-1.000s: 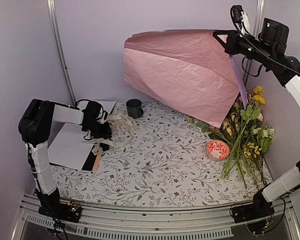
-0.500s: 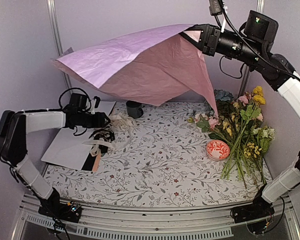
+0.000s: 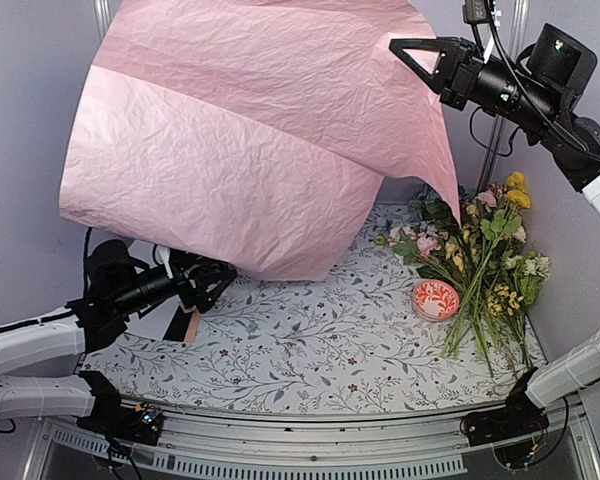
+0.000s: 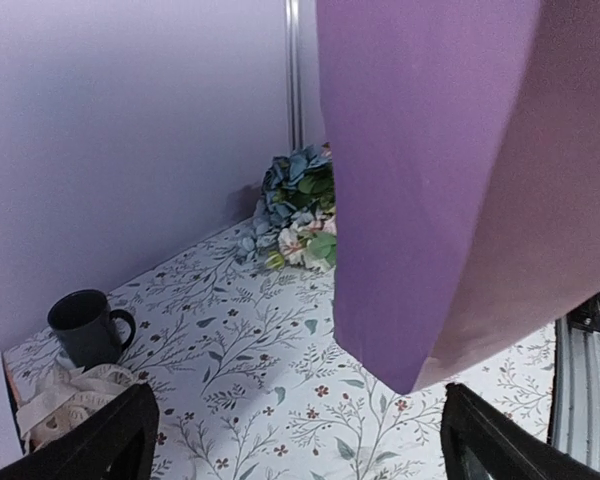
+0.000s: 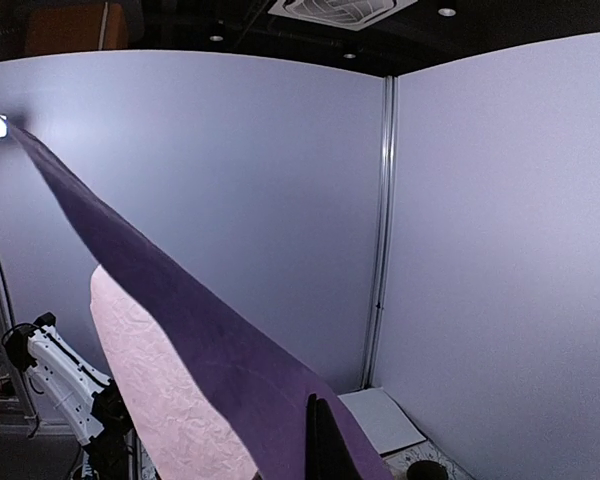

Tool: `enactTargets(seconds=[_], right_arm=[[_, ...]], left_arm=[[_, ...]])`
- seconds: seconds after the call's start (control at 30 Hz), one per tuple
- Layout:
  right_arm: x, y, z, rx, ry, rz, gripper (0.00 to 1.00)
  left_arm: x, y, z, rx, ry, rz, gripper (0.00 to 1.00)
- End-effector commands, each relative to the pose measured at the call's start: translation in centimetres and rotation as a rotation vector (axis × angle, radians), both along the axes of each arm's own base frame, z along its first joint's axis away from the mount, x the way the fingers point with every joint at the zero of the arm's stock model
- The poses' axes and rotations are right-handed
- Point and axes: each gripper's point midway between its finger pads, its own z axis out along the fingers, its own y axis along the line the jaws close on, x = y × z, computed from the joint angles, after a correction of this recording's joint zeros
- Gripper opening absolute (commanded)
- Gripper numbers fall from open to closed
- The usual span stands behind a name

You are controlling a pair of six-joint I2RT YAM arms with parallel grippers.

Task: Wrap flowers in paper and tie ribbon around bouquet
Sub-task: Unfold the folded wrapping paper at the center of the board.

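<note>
The paper [image 3: 240, 150] is a big crinkled sheet, pink on the camera side and lilac-purple on the other [image 4: 430, 170]. It hangs spread over the back left of the table. My right gripper [image 3: 405, 47] is shut on its top corner, high at the right [image 5: 320, 440]. The flowers [image 3: 428, 240] lie at the back right, pink and blue heads showing [image 4: 295, 205]. My left gripper [image 3: 212, 282] is well above the table's left side, under the sheet's hanging edge, open with nothing between its fingers [image 4: 300, 450]. A crumpled cream ribbon [image 4: 75, 395] lies beside a dark mug.
The dark mug [image 4: 85, 325] stands at the back left. A loose pile of long-stemmed yellow and pink flowers [image 3: 495, 280] and a small red bowl [image 3: 435, 298] are at the right. A flat white sheet [image 5: 385, 420] lies on the left. Purple walls close in the back and sides.
The right gripper has swung the paper up and leftward, so it now hangs spread wide. The left gripper has opened and risen.
</note>
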Motion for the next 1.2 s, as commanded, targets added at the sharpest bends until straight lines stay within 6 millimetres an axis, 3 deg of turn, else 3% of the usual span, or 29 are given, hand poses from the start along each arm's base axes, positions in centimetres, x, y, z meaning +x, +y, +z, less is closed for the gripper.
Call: enactTargets(seconds=[0.0, 0.17, 0.37, 0.73, 0.8, 0.83, 0.9, 0.93, 1.03, 1.17], right_arm=[[0.1, -0.8, 0.1, -0.013, -0.052, -0.027, 0.00], [1.4, -2.1, 0.2, -0.010, -0.048, -0.093, 0.00], [2.6, -3.9, 1.0, 0.004, -0.053, -0.137, 0.00], [5.5, -4.5, 1.5, 0.063, 0.031, -0.219, 0.00], [5.9, -4.5, 1.3, 0.068, 0.048, -0.221, 0.00], [6.0, -4.4, 1.2, 0.068, 0.054, -0.218, 0.00], [6.0, -4.4, 1.0, 0.067, 0.061, -0.220, 0.00], [6.1, -4.6, 0.9, 0.067, 0.066, -0.229, 0.00], [6.7, -6.0, 0.1, 0.058, 0.093, -0.286, 0.00], [8.6, -7.8, -4.2, -0.011, 0.218, -0.404, 0.00]], left_arm=[[-3.8, -2.1, 3.1, -0.058, -0.095, -0.206, 0.99], [-6.1, -3.1, 3.2, -0.076, -0.086, -0.285, 0.99], [-6.8, -1.6, 6.4, -0.179, -0.212, -0.236, 0.99], [-9.2, -7.4, 5.0, -0.133, -0.182, -0.411, 0.99], [-9.2, -7.9, 5.3, -0.147, -0.177, -0.412, 0.90], [-9.1, -8.1, 5.5, -0.156, -0.166, -0.409, 0.75], [-9.4, -7.9, 6.3, -0.189, -0.174, -0.418, 0.18], [-9.4, -7.5, 6.7, -0.210, -0.178, -0.403, 0.00], [-8.4, -6.1, 7.2, -0.225, -0.144, -0.306, 0.00], [-6.2, -4.4, 8.5, -0.148, -0.065, -0.138, 0.00]])
